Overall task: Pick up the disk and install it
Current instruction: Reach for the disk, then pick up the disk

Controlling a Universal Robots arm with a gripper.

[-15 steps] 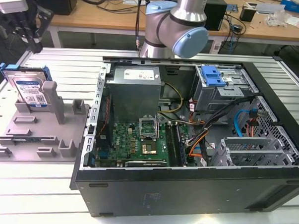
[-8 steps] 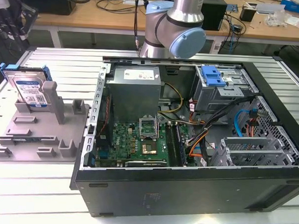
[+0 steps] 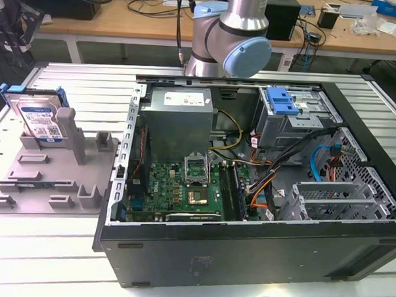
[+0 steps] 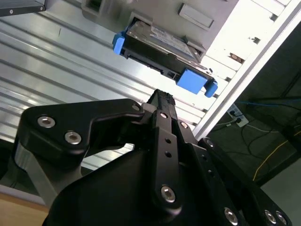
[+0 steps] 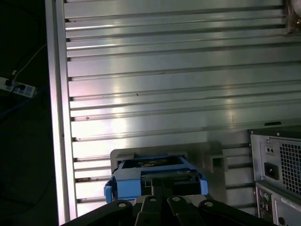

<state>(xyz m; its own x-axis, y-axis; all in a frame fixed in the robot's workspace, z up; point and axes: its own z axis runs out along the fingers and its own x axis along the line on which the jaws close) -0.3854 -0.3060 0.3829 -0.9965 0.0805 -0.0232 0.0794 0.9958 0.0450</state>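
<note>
Silver rectangular disk in blue plastic caddy, upright in the grey plastic fixture plate at the exterior view's upper left, not yet picked; black tool nearby, holding nothing, fully shut.

- disk, on edge in the grey fixture plate at the exterior view's left; white-and-blue label on its face; rows of print, none legible
- disk in the second wrist view; a strip of its label shows on the flat face; print too fine to read
- power supply inside the open computer case; white label on top; dark lines of print, not legible
- case rear panel in the first wrist view; pale sticker near the power socket; unreadable
</note>
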